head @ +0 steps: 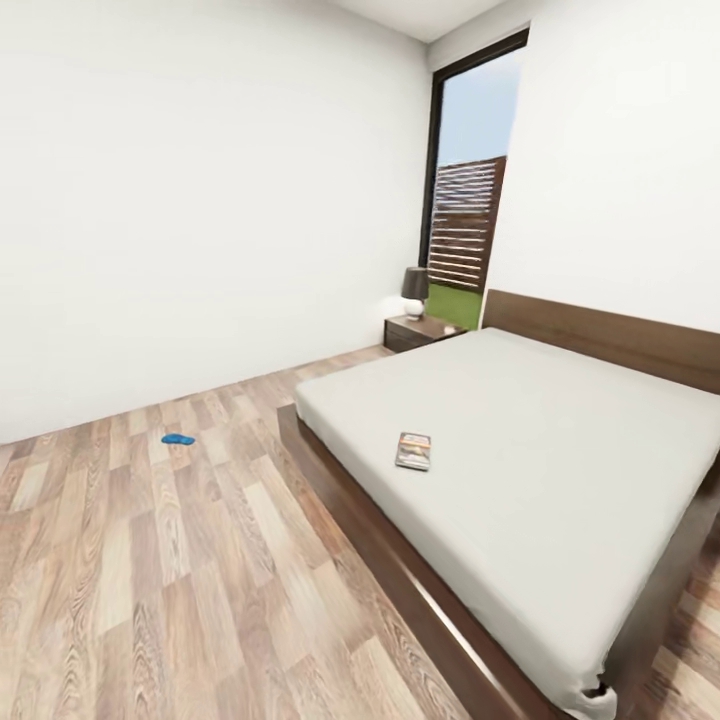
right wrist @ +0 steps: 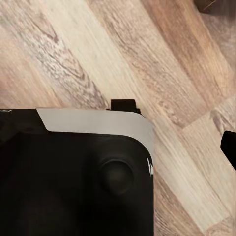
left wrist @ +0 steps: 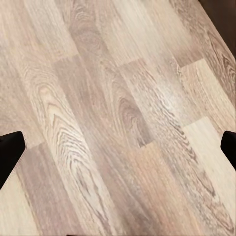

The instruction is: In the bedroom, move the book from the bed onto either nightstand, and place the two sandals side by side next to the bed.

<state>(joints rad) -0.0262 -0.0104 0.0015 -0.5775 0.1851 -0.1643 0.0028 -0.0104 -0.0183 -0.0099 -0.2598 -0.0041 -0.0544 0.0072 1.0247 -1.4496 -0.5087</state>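
The book [head: 413, 450] lies flat on the grey mattress of the bed [head: 580, 470], near the bed's left edge. One blue sandal [head: 178, 438] rests on the wood floor, well left of the bed and close to the white wall. A dark nightstand [head: 422, 331] stands at the bed's far left corner, beside the headboard. In the left wrist view my left gripper [left wrist: 118, 152] is open over bare floor planks, with nothing between its fingertips [left wrist: 10, 150]. In the right wrist view my right gripper [right wrist: 118, 147] also hangs open, one fingertip [right wrist: 229, 145] showing above the floor.
A dark lamp [head: 414, 290] sits on the nightstand. Behind it is a tall dark-framed window [head: 468, 200]. The bed's dark wooden frame [head: 400, 575] juts out low along the floor. My own black and grey base [right wrist: 78, 172] lies under the right gripper. Open floor stretches left of the bed.
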